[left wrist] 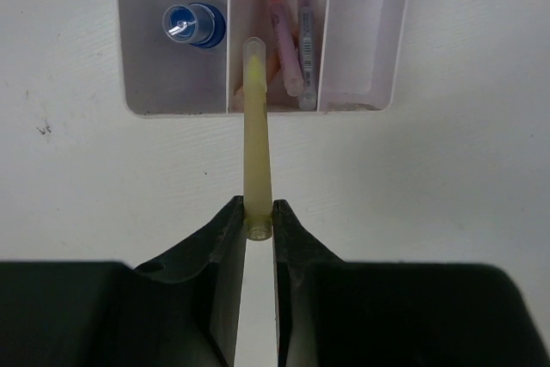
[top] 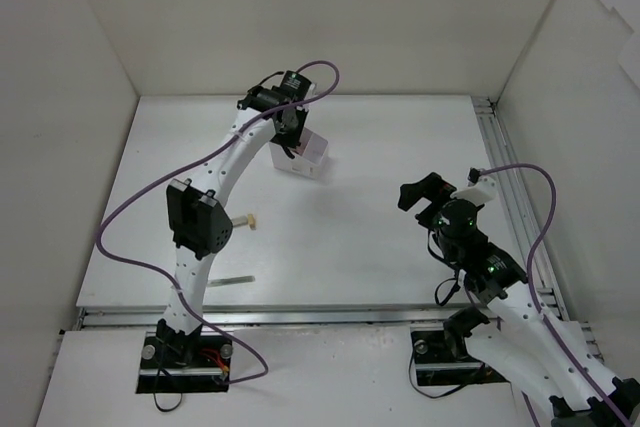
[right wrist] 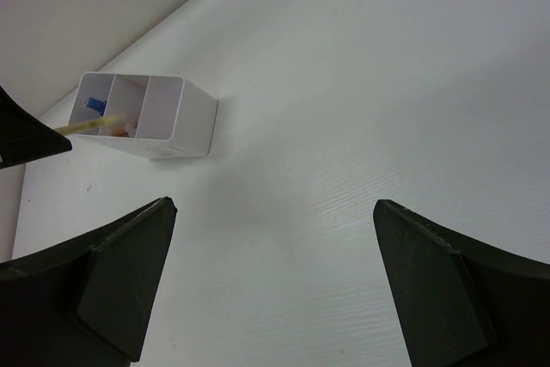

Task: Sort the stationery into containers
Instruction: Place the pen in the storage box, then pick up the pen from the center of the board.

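In the top view the left arm reaches to the far part of the bench (top: 390,147), and the left jaws are just above the translucent white box (top: 314,160). A short tan piece (top: 248,220) lies on the bench beside this arm, and a thin pale stick (top: 233,280) lies nearer to the base. The right arm is on the right side, well apart from the box. In the left wrist view the left jaws are closed on the near end of a yellow-green stick (left wrist: 256,143); its far end is over the middle compartment of the box (left wrist: 354,40). Pink and grey sticks (left wrist: 290,45) lie in this middle compartment, and a clear tube with blue cap (left wrist: 194,25) stands in the left one. In the right wrist view the right jaws are spread wide with nothing between them, above bare bench, and the box (right wrist: 185,126) is far to the left with the yellow-green stick (right wrist: 86,125) pointing into it.
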Controlling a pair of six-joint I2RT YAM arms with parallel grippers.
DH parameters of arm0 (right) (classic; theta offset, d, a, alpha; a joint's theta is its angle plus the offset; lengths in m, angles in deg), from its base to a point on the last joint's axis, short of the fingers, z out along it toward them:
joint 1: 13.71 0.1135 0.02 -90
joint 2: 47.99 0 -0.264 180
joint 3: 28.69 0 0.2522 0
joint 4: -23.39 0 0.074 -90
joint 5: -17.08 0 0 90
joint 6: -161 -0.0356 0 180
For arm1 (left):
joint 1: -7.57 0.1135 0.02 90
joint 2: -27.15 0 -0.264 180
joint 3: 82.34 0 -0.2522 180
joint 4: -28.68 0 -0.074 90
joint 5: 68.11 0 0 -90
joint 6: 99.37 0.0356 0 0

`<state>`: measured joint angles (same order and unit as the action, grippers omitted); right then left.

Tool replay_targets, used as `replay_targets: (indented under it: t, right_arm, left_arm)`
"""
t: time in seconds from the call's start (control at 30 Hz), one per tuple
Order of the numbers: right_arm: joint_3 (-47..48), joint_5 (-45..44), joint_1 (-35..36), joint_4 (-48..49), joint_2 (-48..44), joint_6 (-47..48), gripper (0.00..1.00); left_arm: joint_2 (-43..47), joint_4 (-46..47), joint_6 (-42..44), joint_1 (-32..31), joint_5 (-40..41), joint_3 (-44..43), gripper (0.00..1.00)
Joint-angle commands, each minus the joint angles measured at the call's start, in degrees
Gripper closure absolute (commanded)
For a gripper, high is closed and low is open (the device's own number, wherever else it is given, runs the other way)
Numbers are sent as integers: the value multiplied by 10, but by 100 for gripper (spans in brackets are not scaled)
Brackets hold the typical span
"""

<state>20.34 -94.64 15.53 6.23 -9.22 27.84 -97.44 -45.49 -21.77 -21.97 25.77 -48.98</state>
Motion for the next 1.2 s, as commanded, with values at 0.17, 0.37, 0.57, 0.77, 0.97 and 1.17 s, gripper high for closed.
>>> replay_targets:
  t: [0.17,0.37,0.57,0.77,0.97,1.17]
  right_arm:
    - [0,-18,-2,9,3,10,2]
    - [5,2,-3,8,5,16,2]
    - [47,93,4,24,49,136,2]
    - [91,184,83,99,158,251,2]
    - [167,306,201,172,360,396,2]
    - [325,388,306,185,582,511,2]
  left_arm:
    - [5,-1,5,6,-7,-38,64]
    - [37,21,12,6,-29,-10,0]
    - [117,41,11,6,-45,60,12]
    - [353,141,-50,-21,52,320,7]
    - [648,129,-257,-20,224,591,0]
    - [787,-12,-434,-7,317,670,0]
